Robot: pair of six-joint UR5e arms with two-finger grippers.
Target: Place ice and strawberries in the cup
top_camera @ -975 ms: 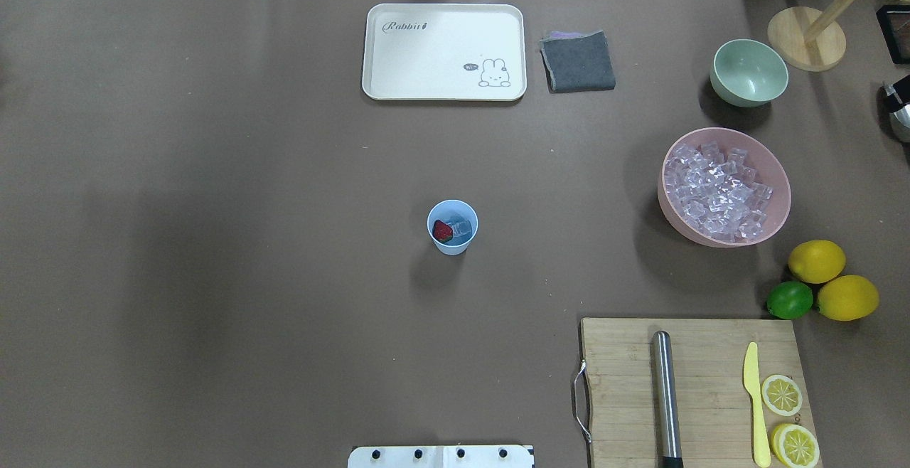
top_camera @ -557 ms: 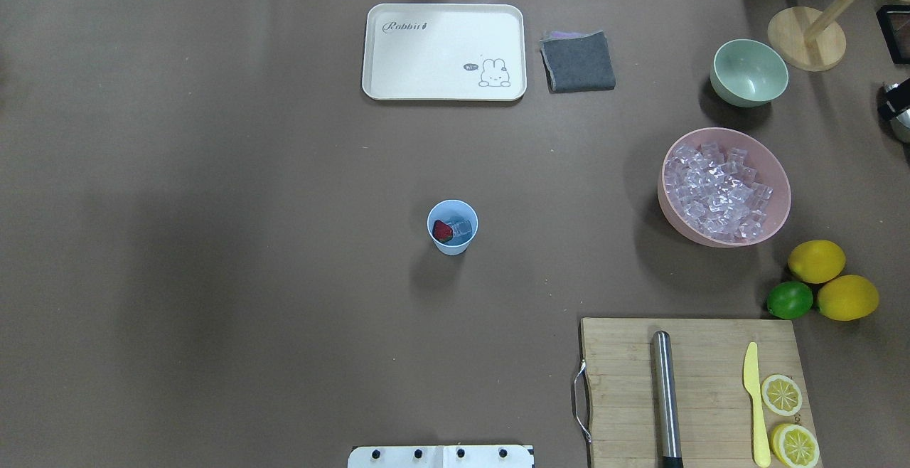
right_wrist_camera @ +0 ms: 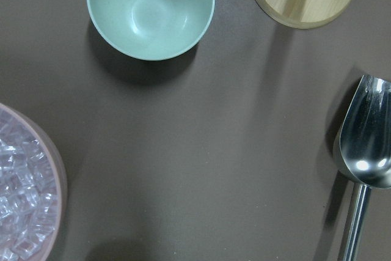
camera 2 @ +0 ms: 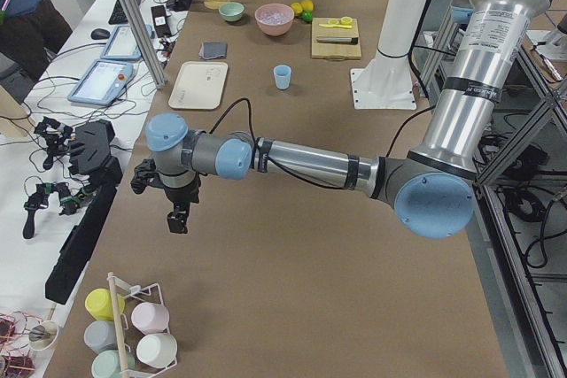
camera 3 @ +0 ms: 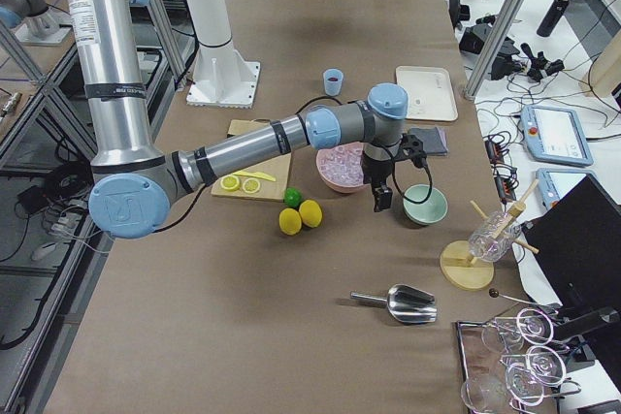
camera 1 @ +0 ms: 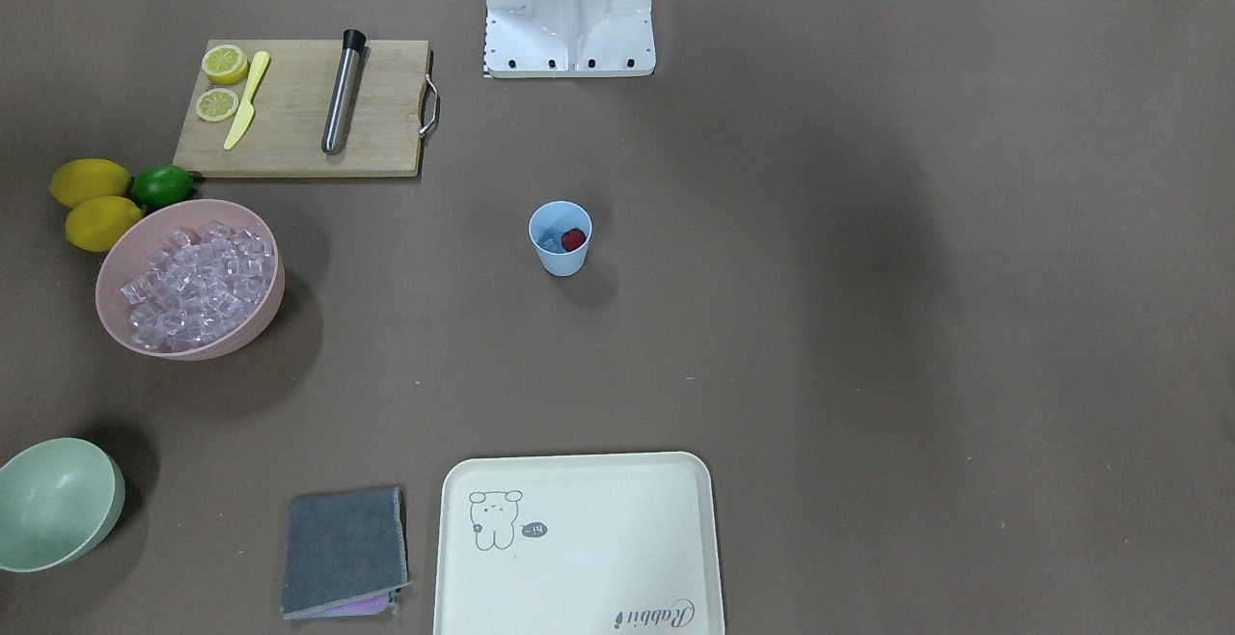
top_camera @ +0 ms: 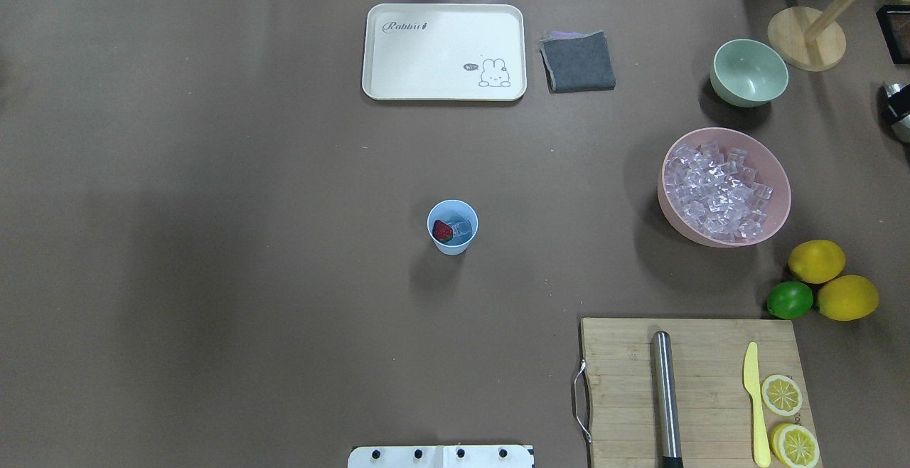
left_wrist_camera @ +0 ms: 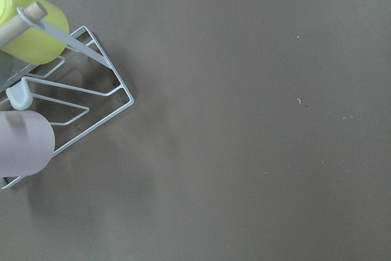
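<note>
**Desk:** What fills the picture, and where are the arms?

**Photographer:** A brown surface (top_camera: 213,240) runs edge to edge. The left arm (camera 2: 301,161) stretches out low over the end on the robot's left. Its left pincer (camera 2: 178,219) hangs pointing down above bare surface, near a wire rack (left_wrist_camera: 91,90) of coloured cups. The right pincer (camera 3: 381,196) hangs pointing down between the pink bowl (camera 3: 330,176) and the green bowl (right_wrist_camera: 150,10), with a steel scoop (right_wrist_camera: 365,145) lying well apart. Only the side cameras catch either pincer, and the fingers of both are wide apart.

**Desk:** And the drink itself?

**Photographer:** The cup (top_camera: 452,227) stands alone at mid-surface, well apart from the cream tray (top_camera: 398,62) and the cutting board (top_camera: 618,383). It is upright, its long axis vertical, mouth up and narrow end down. The heap of ice (top_camera: 718,190) fills the pink bowl on the robot's right. A few ice cubes (top_camera: 462,227) lie inside the cup, on its right side as the robot sees it. The strawberry (top_camera: 442,231) rests against them on the left side, touching the cup wall. It is too small to tell which way its tip points.
</note>
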